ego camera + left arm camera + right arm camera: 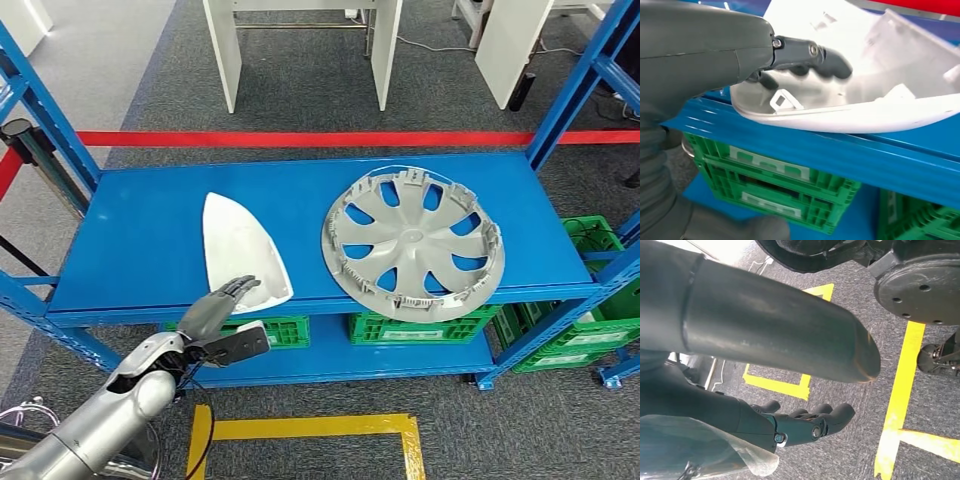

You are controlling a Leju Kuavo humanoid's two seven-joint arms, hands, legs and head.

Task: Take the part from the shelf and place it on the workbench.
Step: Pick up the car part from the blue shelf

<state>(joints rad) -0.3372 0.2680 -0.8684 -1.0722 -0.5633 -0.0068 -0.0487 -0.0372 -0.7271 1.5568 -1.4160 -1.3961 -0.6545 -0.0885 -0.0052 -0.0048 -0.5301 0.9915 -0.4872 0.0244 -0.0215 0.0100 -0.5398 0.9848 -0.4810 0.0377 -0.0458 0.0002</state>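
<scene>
Reaching over the near edge of the blue shelf [136, 240], the left hand [224, 310] has its fingers [817, 55] inside the white shell part [241, 250], thumb below the shelf lip, nothing clamped yet. The part lies hollow side up at the shelf's front edge, well left of the grey wheel cover [413, 243]; it looks light, thin, stiff and slick, so a pinch across its near rim seems best. The right hand [806, 422] hangs over the floor, fingers loosely curled, empty.
</scene>
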